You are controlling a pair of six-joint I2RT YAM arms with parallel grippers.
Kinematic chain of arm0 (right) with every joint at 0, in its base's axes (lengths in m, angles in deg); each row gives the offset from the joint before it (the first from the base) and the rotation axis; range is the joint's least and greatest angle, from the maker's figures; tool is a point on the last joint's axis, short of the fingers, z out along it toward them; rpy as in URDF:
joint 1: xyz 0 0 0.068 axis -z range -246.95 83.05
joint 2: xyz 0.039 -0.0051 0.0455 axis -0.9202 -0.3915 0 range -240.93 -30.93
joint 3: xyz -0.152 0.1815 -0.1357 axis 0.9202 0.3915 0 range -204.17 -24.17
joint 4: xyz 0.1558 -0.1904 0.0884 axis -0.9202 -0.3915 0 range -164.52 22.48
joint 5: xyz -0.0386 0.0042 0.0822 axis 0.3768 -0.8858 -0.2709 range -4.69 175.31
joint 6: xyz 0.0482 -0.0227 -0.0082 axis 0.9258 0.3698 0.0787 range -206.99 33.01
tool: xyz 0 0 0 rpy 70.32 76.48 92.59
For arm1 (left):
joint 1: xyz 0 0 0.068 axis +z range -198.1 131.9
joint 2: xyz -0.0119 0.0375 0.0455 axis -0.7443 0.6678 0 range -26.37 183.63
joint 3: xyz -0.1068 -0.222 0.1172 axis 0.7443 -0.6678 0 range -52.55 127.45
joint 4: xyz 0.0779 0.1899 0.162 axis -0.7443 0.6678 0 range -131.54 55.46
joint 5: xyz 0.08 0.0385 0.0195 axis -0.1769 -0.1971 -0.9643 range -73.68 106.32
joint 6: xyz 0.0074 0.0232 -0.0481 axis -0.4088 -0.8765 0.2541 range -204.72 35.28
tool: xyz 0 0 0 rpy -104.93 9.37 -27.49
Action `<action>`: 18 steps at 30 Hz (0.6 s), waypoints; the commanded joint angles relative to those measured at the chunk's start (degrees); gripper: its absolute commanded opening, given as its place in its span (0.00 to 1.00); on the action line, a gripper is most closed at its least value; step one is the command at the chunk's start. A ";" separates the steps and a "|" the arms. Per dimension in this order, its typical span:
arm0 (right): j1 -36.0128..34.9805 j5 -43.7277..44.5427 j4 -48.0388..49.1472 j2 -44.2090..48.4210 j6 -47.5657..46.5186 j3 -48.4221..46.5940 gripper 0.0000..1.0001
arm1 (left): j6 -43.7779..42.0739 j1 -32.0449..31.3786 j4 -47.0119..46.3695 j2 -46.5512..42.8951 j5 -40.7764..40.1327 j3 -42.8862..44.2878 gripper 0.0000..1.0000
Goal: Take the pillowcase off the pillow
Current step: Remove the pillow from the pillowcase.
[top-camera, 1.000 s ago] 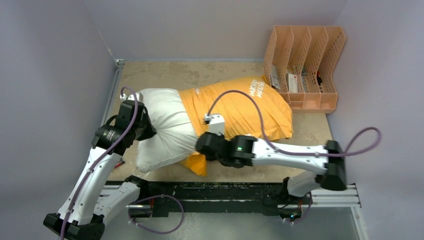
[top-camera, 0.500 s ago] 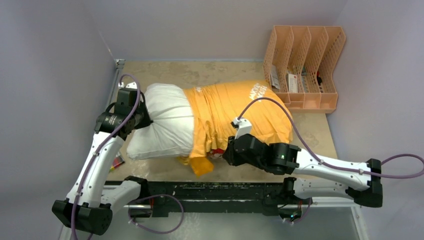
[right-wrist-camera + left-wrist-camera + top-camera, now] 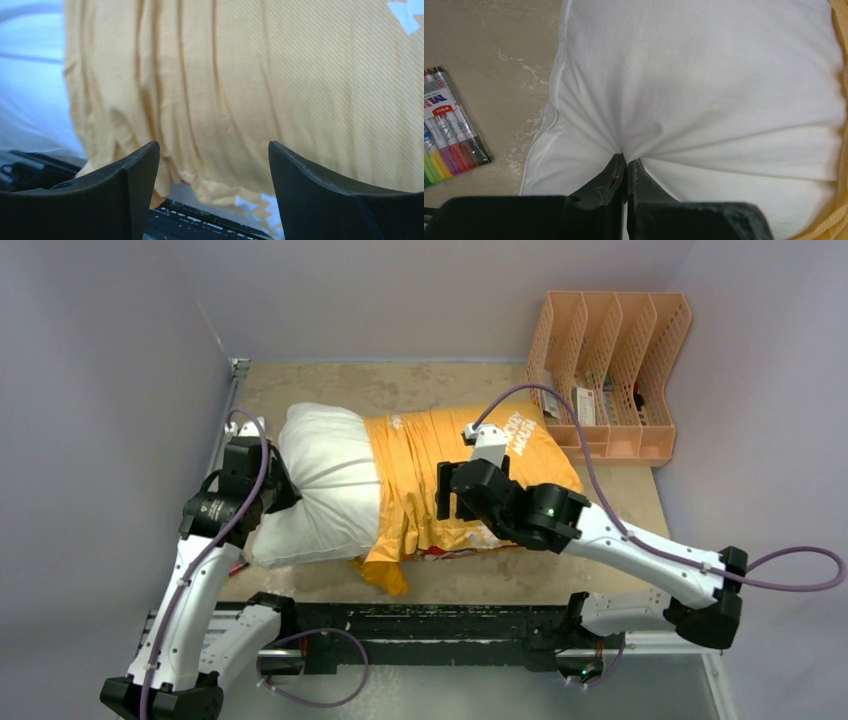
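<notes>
Lying across the table [image 3: 330, 385], the pillow [image 3: 320, 480] shows its left end bare and white, while the pillowcase [image 3: 412, 470] covers the rest, up to just beside the peach desk organiser [image 3: 610, 360]. The orange fabric is ridged into folds near its open hem, and a loose corner hangs toward the near table edge.

The change is on the right. A second ago the right pincer [image 3: 214, 146] was clamped low at the near hem; now it has let go and risen over the middle of the case, jaws spread wide with nothing between them. The hem sits about where it did, so that pull seems to have won little ground, and a fresh bite on the fabric looks needed.

The left pincer [image 3: 626, 162] stays closed tight on a pinch of the pillow's white cloth at its left end, anchoring it. A pack of coloured markers [image 3: 449, 130] lies on the table beside that end
</notes>
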 commanded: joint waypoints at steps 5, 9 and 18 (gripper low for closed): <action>3.25 -0.49 2.66 -9.03 1.41 5.52 0.68 | 6.87 0.55 -4.70 -2.04 -2.96 -0.79 0.00; 3.85 10.11 -11.30 -12.55 6.17 1.98 0.06 | 9.16 0.55 -5.10 -2.04 -3.67 -2.68 0.00; 17.06 7.95 -11.25 14.15 5.64 15.33 0.00 | 5.39 3.37 -2.66 -0.09 -13.08 1.54 0.00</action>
